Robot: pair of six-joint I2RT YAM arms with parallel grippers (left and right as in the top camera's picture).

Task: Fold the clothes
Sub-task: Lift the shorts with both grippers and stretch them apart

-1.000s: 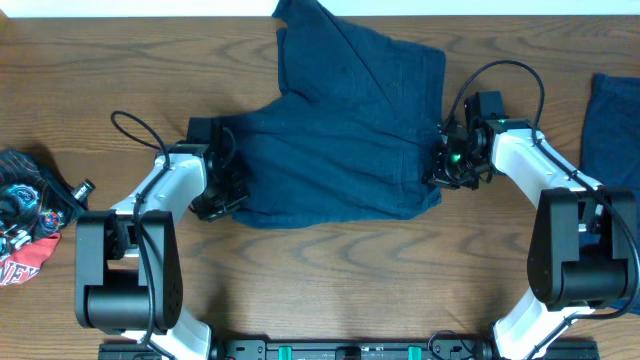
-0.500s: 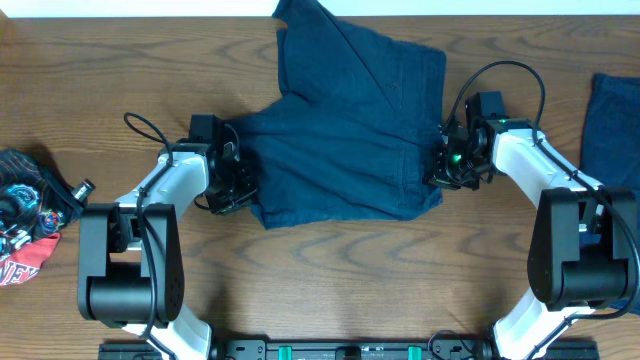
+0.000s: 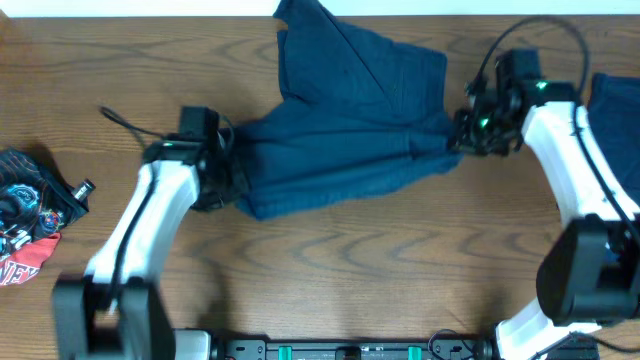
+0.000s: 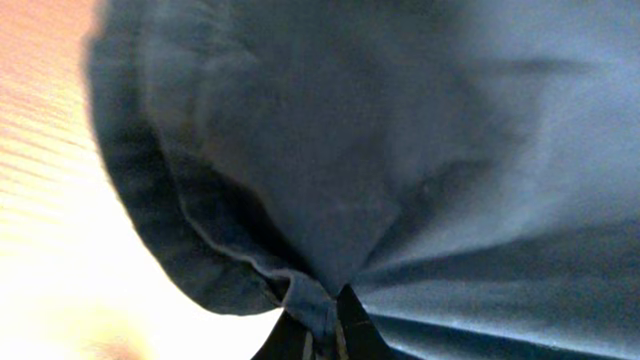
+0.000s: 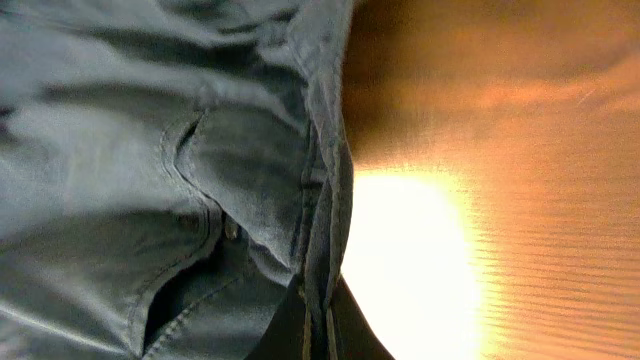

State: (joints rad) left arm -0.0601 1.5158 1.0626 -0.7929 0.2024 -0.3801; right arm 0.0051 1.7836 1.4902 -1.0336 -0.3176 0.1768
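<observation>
Shorts (image 3: 350,120): navy, upper centre of the overhead frame. One leg lies spread toward the top edge; the lower part is bunched into a band spanning both grippers.
Left gripper (image 3: 228,172): clamped on the band's left end, with fabric pinched at the fingertips.
Right gripper (image 3: 462,138): clamped on a seamed edge at the band's right end.
Second navy garment (image 3: 612,100): right edge, apart from the shorts.
Printed cloth (image 3: 25,235): left edge.
Table (image 3: 350,280): wood grain.

My left tool (image 3: 225,172) and right tool (image 3: 462,135) have both lifted and swung toward the far side of the desk (image 3: 330,270). The near hem of the shorts (image 3: 340,165) has come up with them. The cloth between them is now a narrower, tauter band.
</observation>
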